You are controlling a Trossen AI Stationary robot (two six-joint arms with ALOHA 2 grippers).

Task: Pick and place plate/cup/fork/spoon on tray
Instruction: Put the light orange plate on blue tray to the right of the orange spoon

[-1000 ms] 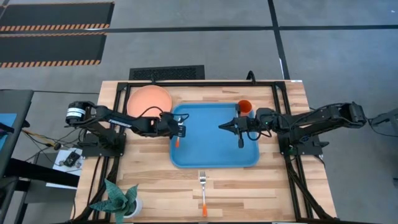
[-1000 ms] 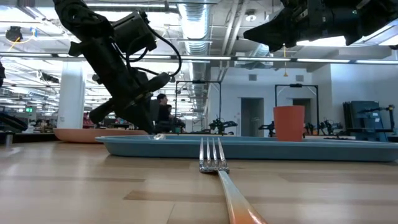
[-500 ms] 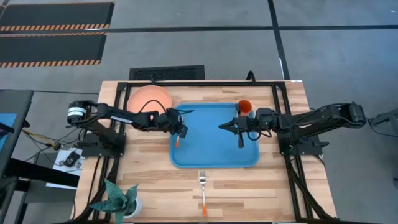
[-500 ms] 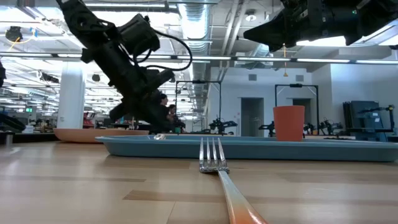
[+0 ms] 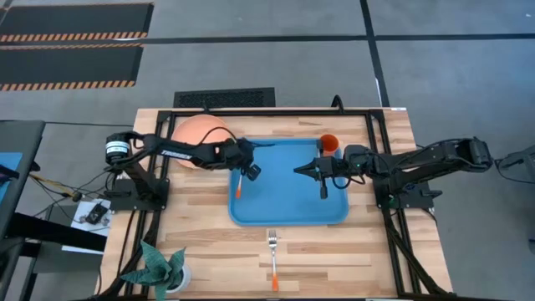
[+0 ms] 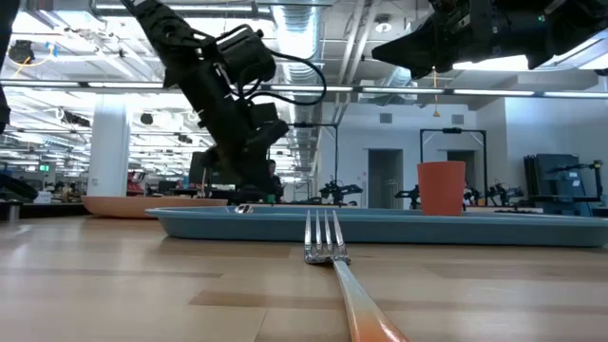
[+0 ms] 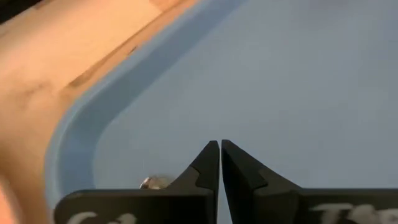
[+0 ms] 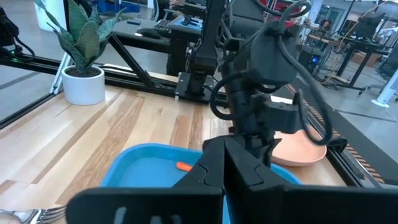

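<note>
The blue tray [image 5: 288, 201] lies mid-table. The orange cup [image 5: 329, 144] stands upright in its far right corner. The spoon [image 5: 238, 189] lies in the tray by its left rim, and its silver bowl shows in the left wrist view [image 7: 153, 182]. The salmon plate [image 5: 194, 130] rests on the table left of the tray, partly under my left arm. The fork [image 5: 272, 255] lies on the table near the front edge. My left gripper [image 5: 250, 172] is shut and empty just above the tray's left part, beside the spoon. My right gripper [image 5: 299, 170] is shut and empty above the tray's middle.
A potted plant [image 5: 159, 269] stands at the table's near left corner. Bare wood [image 5: 201, 226] lies left of and in front of the tray, around the fork. The tray's floor [image 7: 298, 93] is bare ahead of my left gripper.
My left gripper has moved toward the table's right edge, from the tray's left rim to over the tray's left part, and its arm has swung over the plate. The spoon has stayed where it lay. My right arm has kept still.
</note>
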